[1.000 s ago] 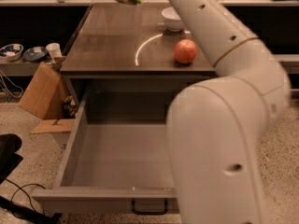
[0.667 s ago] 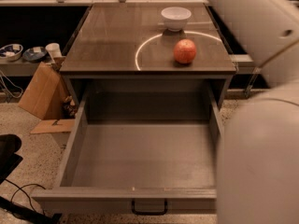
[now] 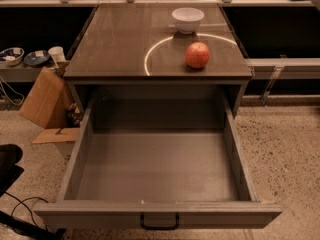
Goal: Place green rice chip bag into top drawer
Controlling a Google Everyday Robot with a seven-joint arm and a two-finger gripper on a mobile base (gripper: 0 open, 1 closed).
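Observation:
The top drawer point(image 3: 75, 154) is pulled wide open below the cabinet top, its flat grey bottom bare and its dark handle point(image 3: 159, 221) at the front panel. The green rice chip bag is out of view. The gripper and the arm are out of view. A red apple point(image 3: 197, 54) and a white bowl point(image 3: 187, 19) sit on the cabinet top point(image 3: 115, 44).
A cardboard box point(image 3: 46, 99) leans on the floor left of the cabinet. A low shelf at the left holds small bowls point(image 3: 11, 55) and a cup point(image 3: 56, 54). A dark object point(image 3: 7, 164) and cables lie at the lower left. Speckled floor runs along the right.
The white arm that filled the right side has swung up and out of the frame, taking the bag at its tip out of view. The drawer, apple and bowl have not moved.

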